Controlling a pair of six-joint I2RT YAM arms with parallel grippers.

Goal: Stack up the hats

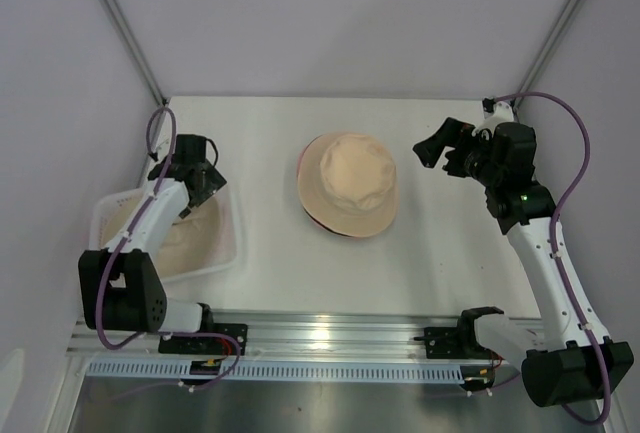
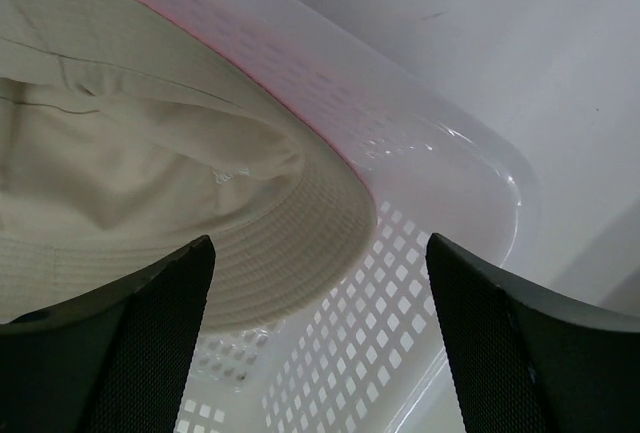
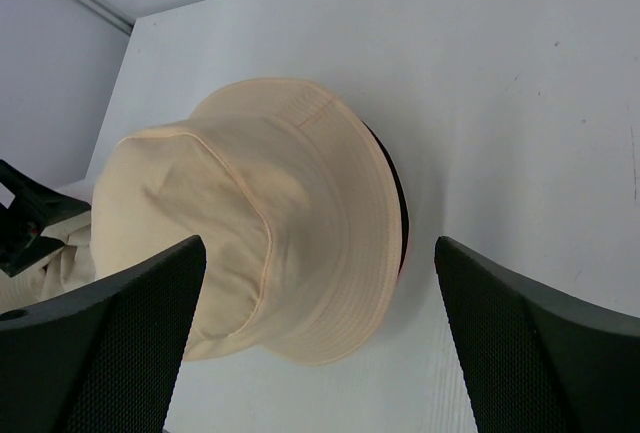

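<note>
A peach-tan hat (image 1: 350,185) tops a pile in the middle of the table. From the right wrist view, this tan hat (image 3: 270,213) covers a black brim (image 3: 399,203), and a thin pink edge peeks out below it. A paler beige hat (image 2: 150,173) lies inside the white basket (image 2: 400,293), with a pink strip showing along its brim. My left gripper (image 1: 207,185) hangs open over the basket's far end; in its own view the left gripper (image 2: 318,253) holds nothing. My right gripper (image 1: 433,145) is open to the right of the pile, raised and apart from it, and the right gripper (image 3: 320,248) is empty.
The white perforated basket (image 1: 232,253) sits at the table's left side beside the left arm. Grey walls and slanted frame posts (image 1: 130,43) close in the back. A metal rail (image 1: 330,338) with both arm bases runs along the near edge.
</note>
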